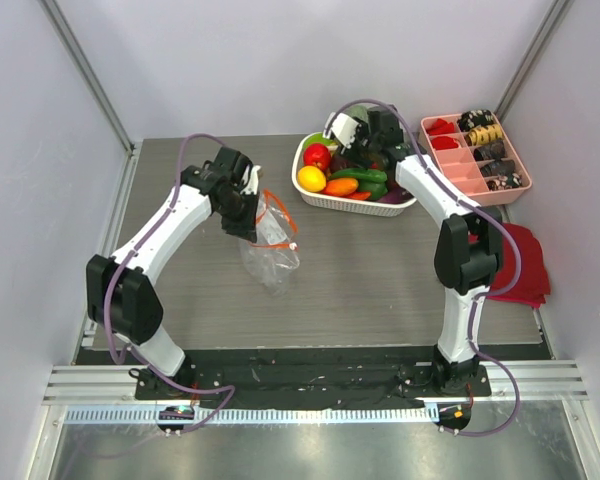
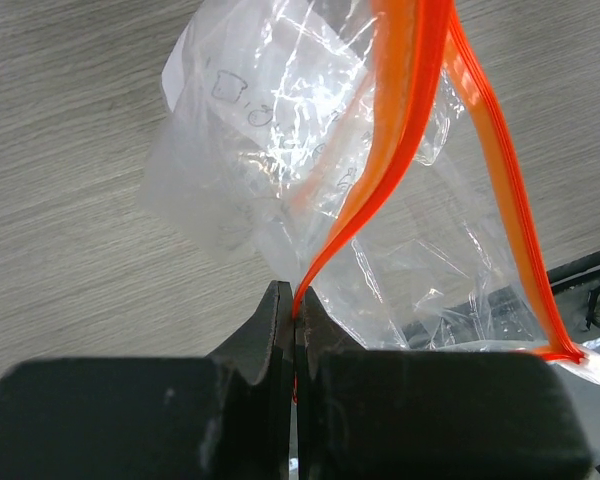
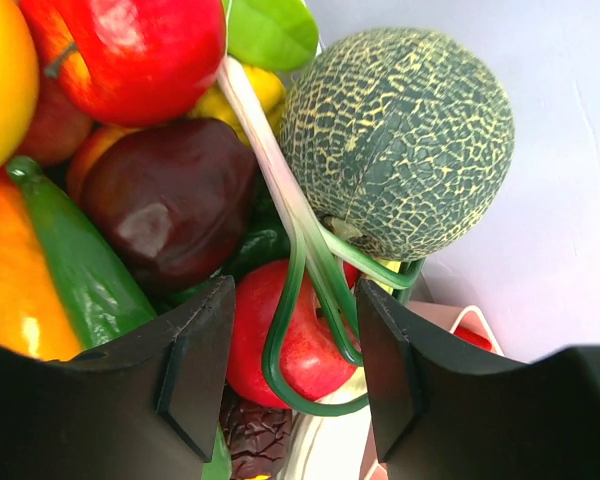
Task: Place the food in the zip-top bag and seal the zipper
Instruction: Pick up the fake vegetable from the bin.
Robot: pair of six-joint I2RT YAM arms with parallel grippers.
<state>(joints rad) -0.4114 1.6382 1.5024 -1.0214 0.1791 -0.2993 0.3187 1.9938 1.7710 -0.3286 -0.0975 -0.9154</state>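
Two arms stand at the near edge of the grey wood-grain counter (image 1: pixel 380 290), the left one bent toward the middle left and the right one stretched to the far side.

The white basket (image 1: pixel 355 205) at the far centre holds all the food. To its right sits a pink divided tray (image 1: pixel 458 165). A dark red cloth (image 1: pixel 525 265) lies at the right edge, beside the right arm.

The zip-top bag (image 1: pixel 273 250) is clear, crinkled and empty. It hangs from the left tool (image 2: pixel 295 300) over the counter's middle left, apart from the basket.

In the basket, a netted green melon (image 3: pixel 400 140) sits against the far rim, with a long green cucumber (image 1: pixel 360 175) near the centre. A red fruit (image 3: pixel 290 345) lies lower in the pile.

The right tool (image 3: pixel 295 290) is down among the food with its fingers spread. They straddle that red fruit and a looped green stem (image 3: pixel 280 380). From the wrist view I cannot tell whether either pad touches them.

The left tool's fingers are pressed together, pinching one side of the orange-red zipper (image 2: pixel 400 120). The other side of the strip runs off separately to a small white end piece (image 2: pixel 590 362), so the bag's mouth stands open.
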